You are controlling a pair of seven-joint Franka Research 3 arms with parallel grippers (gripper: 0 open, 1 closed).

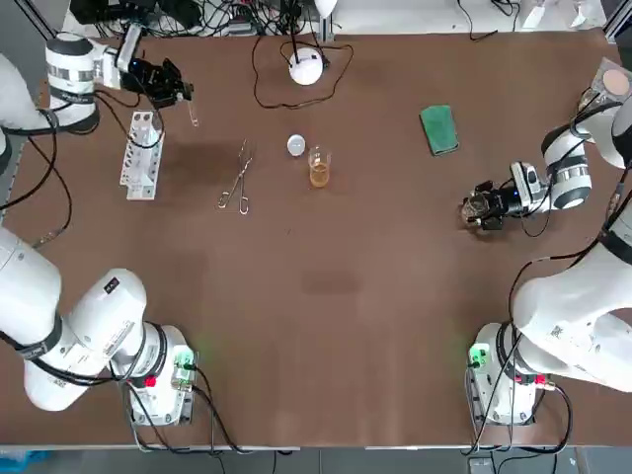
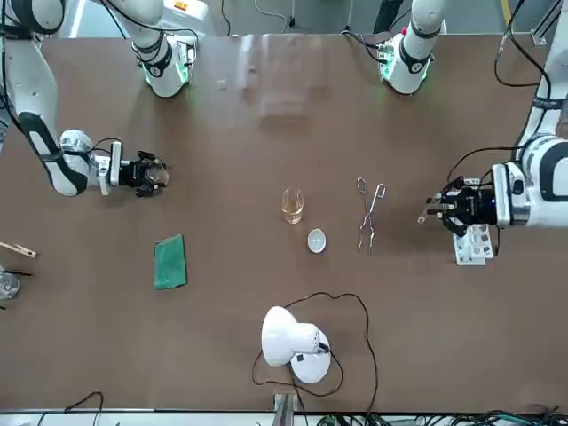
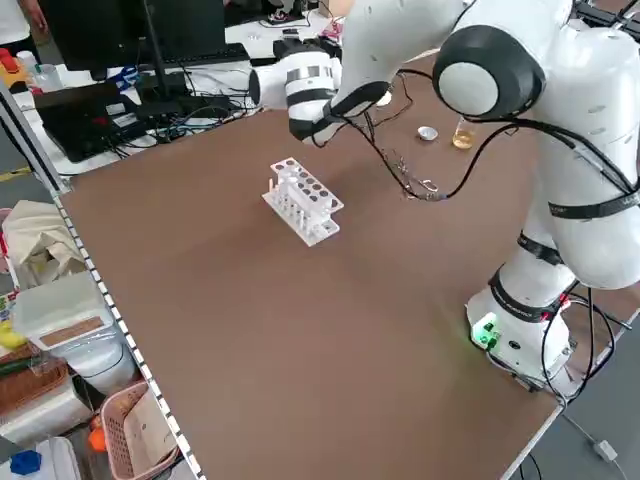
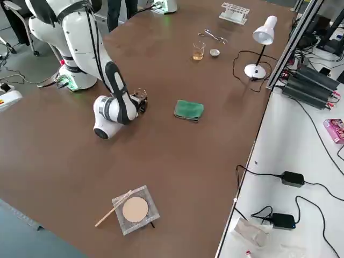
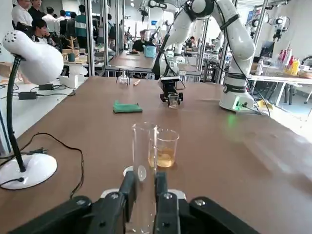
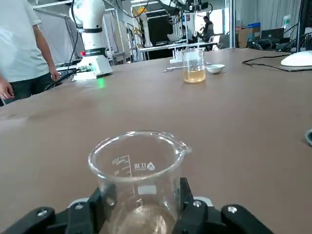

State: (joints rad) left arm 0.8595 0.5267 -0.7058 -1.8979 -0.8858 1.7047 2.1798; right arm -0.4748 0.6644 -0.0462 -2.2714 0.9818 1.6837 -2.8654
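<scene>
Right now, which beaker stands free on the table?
The beaker with amber liquid, mid-table beside the white dish; the other beaker sits between the jaws of the right gripper.

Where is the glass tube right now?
Top view: the glass tube is at the table's far left, pinched in the left arm's fingers, beside the white rack.

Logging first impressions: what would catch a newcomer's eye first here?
The left gripper holds a test tube near the white rack at the table's far left. The right gripper clasps a beaker at the right side; a glass of amber liquid stands mid-table.
</scene>
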